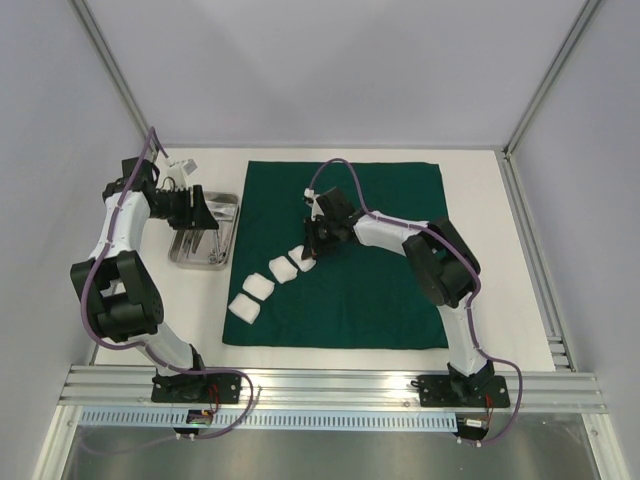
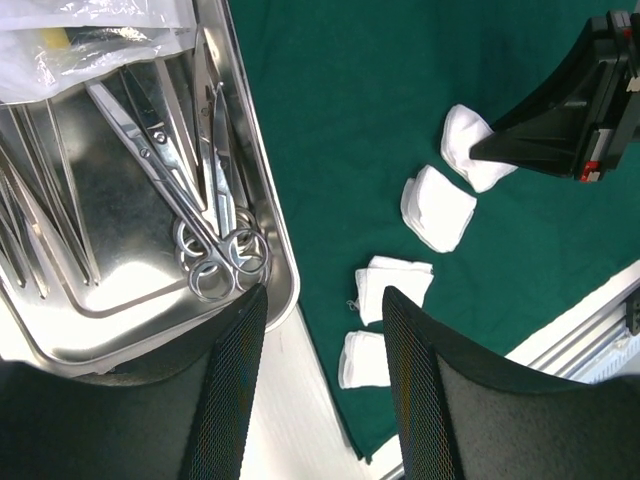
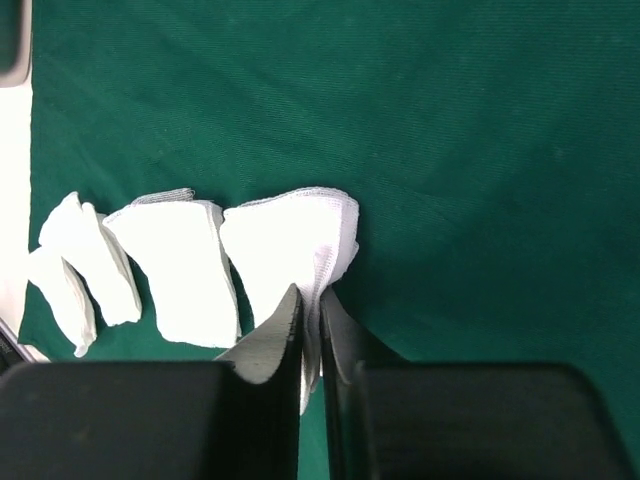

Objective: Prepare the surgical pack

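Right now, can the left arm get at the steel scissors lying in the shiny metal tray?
Probably yes: the open left gripper hovers above the tray's edge, and nothing covers the scissors' ring handles.

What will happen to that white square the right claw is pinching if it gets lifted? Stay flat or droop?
Probably droop: the gauze square is folded fabric with soft, rumpled edges, pinched at one edge by the right gripper. It looks thin and light, so it should lift easily. It might drag a little on the green cloth.
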`<state>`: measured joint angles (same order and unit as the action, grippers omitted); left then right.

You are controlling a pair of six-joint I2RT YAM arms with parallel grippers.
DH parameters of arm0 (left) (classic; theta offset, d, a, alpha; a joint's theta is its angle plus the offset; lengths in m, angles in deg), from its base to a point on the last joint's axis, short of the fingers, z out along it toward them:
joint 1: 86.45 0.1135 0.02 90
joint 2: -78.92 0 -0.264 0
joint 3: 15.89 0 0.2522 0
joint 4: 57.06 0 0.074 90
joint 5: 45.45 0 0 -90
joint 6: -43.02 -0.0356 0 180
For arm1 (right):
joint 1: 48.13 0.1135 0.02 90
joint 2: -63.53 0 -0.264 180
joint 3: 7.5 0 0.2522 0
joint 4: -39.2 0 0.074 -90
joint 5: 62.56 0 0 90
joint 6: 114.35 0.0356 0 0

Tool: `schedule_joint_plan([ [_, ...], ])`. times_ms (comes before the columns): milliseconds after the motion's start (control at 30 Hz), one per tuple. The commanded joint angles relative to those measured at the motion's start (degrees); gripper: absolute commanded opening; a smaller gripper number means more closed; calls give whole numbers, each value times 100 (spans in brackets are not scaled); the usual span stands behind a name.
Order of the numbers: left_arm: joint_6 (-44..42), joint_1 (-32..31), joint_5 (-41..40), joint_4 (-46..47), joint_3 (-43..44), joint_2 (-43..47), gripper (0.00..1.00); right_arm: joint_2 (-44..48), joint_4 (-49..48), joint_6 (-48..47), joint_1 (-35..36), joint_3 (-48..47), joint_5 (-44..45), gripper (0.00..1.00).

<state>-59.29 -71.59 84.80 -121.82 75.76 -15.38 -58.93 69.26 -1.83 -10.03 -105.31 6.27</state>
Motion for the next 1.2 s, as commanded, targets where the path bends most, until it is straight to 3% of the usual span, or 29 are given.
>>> schedule_joint_plan([
  [0,-148,-9,159,-50,-28,167,58,318,-170,138,21,73,-230,4],
  [33,-148,-9,167,-67,-37,167,58,379,-223,164,21,99,-230,0],
  [433,-157,-17,238,-85,-72,167,57,1417,-996,718,285,776,148,0],
  [633,-166,-9,273,-120,-89,158,57,874,-1550,1262,443,680,-264,1],
  [1167,-166,-9,273,-147,-81,158,57,108,-1577,1457,522,442,-291,1],
])
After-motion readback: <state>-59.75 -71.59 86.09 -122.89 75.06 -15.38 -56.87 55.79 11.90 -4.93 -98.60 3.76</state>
